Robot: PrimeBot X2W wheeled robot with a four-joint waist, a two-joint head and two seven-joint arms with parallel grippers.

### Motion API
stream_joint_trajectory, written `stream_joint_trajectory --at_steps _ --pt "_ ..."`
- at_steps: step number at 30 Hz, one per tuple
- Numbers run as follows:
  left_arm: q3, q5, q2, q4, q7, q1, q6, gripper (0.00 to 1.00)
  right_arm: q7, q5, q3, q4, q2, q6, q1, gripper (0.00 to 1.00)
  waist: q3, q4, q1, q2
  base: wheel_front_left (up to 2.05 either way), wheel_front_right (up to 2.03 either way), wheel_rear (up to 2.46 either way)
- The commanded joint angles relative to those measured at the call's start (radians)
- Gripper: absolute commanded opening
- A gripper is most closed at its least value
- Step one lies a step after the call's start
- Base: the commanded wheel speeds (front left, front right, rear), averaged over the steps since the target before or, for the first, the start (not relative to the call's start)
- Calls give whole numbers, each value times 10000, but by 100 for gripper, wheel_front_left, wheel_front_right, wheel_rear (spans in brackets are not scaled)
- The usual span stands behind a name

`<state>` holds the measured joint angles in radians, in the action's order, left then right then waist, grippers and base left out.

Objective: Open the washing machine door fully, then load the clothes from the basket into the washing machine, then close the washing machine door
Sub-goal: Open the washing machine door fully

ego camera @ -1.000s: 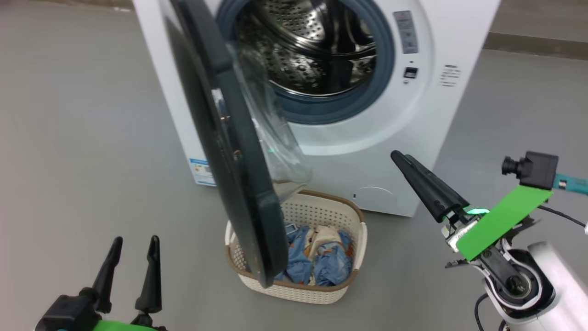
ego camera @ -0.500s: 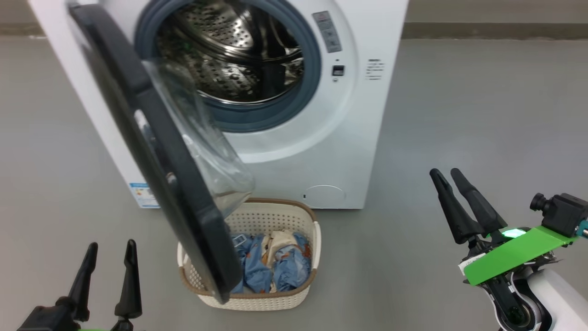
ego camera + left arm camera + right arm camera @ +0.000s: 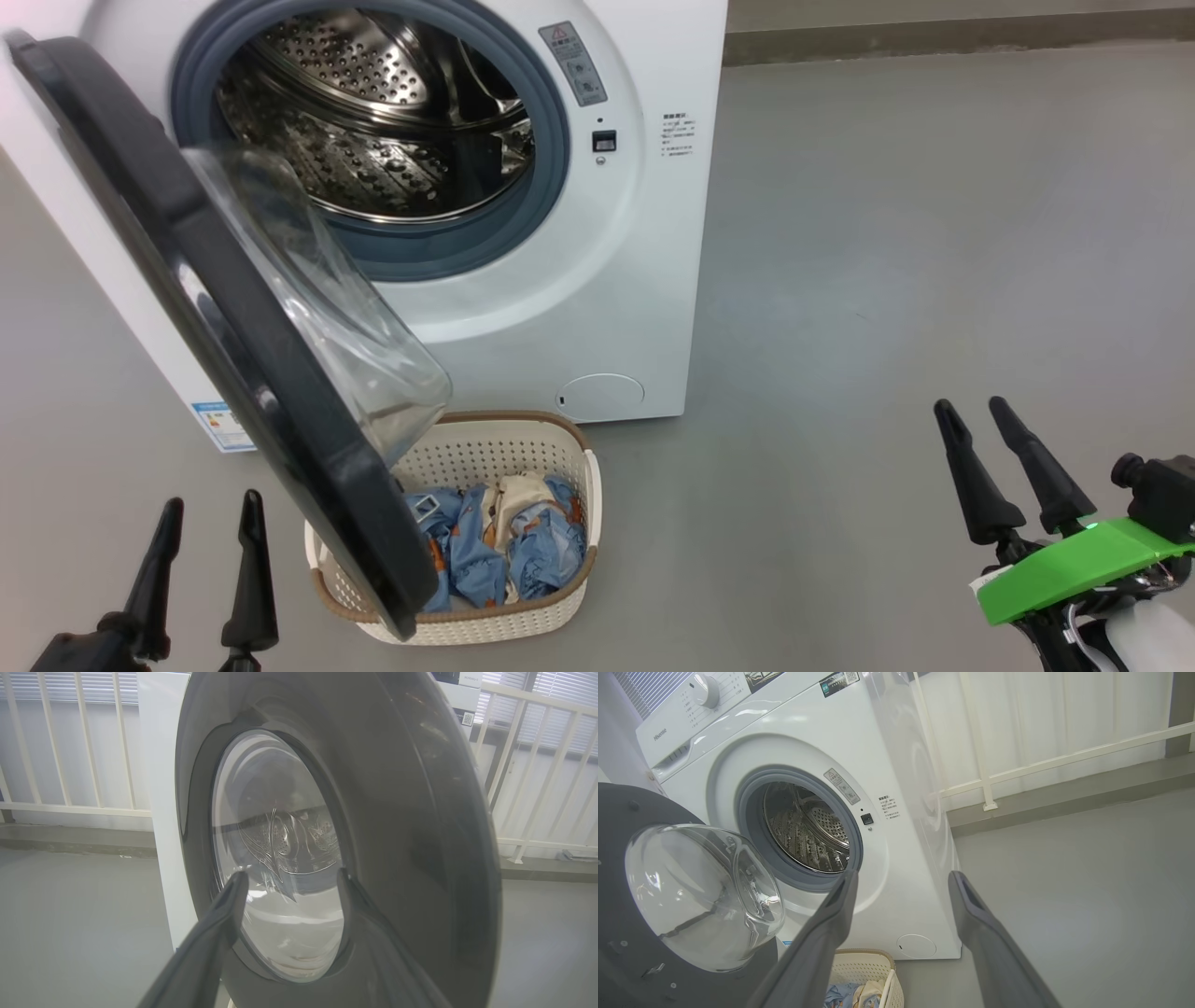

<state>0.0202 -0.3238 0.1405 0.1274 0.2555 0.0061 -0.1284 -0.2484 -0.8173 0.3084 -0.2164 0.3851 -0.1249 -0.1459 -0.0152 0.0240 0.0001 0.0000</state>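
Observation:
The white washing machine point(image 3: 597, 308) stands on the grey floor with its steel drum point(image 3: 373, 121) exposed. Its black-rimmed door point(image 3: 233, 345) hangs part-way open, swung out over the basket, glass bowl point(image 3: 317, 317) facing the drum. The cream basket point(image 3: 485, 607) sits on the floor in front of the washer, holding light-blue and cream clothes point(image 3: 495, 541). My left gripper point(image 3: 211, 513) is open at the lower left, facing the door's outer face point(image 3: 397, 826). My right gripper point(image 3: 971, 411) is open and empty at the lower right, away from the washer point(image 3: 896, 826).
A white railing point(image 3: 1017, 772) and a low kerb run behind and to the right of the washer. Open grey floor point(image 3: 887, 327) stretches to the right of the machine and basket. The door's lower edge overlaps the basket's left side.
The head camera has swung, shifting the washer and basket left in the picture. My right gripper has drawn back from near the washer's front to the lower right. Door angle looks much the same.

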Motion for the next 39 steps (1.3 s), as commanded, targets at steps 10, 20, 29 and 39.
stream_joint_trajectory --at_steps 10,20,29,39 --pt "388 56 210 -369 63 -216 -23 100 -132 2099 -1559 -309 -658 -58 516 100 49 -220 -1 0 0 0 0" --pt "299 61 179 -305 63 -220 -23 100 -133 3053 -1970 -373 -972 -58 493 100 9 -179 -1 0 0 0 0" --pt "243 68 155 -282 63 -308 -23 100 -133 3211 -2016 -497 -1080 -58 489 100 -9 -62 -1 0 0 0 0" --pt "222 90 166 -241 63 -360 -23 100 -133 3216 -1972 -609 -1123 -58 432 100 -9 -9 -1 0 0 0 0"
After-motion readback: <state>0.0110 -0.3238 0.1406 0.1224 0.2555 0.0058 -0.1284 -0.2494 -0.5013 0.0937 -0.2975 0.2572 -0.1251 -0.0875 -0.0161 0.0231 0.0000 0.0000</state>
